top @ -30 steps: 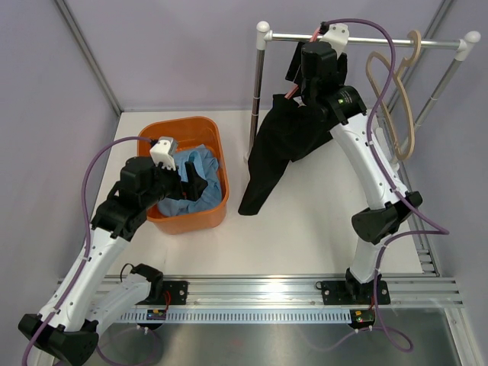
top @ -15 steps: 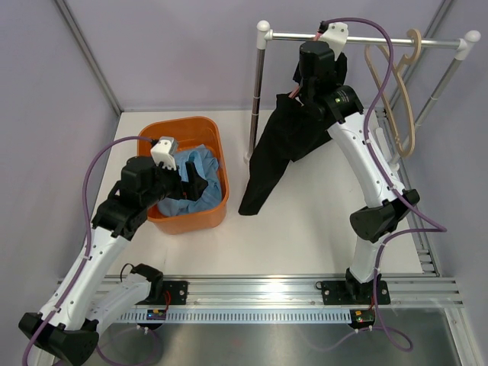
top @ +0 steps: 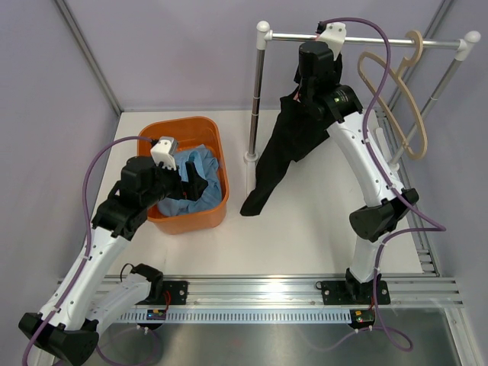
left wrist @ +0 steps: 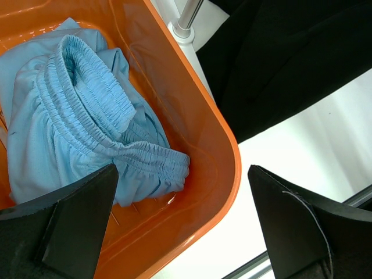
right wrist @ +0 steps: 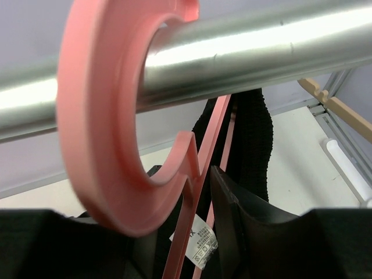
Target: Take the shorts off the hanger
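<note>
Right claw [right wrist: 180, 238] is up under the rail [right wrist: 261, 46], at one o'clock over the table [top: 320, 229]. Its fingers stand either side of the pink hanger [right wrist: 104, 116], down at the stem, with the waistband and a white label [right wrist: 200, 247] between them. Pinched, or only straddling? Can't tell: the wrist view is too tight, and the top view buries the tips in black cloth. It goes in this high, I'd say, because the waistband is where the cloth clings to the hanger; take hold there and it can slide off the arm.

Out from the claw, the hook sits over the rail and carries the load. The shorts [top: 286, 145] are on the hanger, not yet off, black and draping from the claw toward seven o'clock. Their low end comes down close to the table beside the post [top: 254, 99].

At three o'clock along the rail, one beige hanger hangs bare, apart from the work.

Far across at nine o'clock, left claw [left wrist: 181, 174] hangs over the orange bin [left wrist: 221, 145], fingers spread wide, holding nothing. A blue garment [left wrist: 75, 116] lies crumpled beneath it. My guess is that it waits there to leave the rack to its partner. The job looks to be at the gripping stage.
</note>
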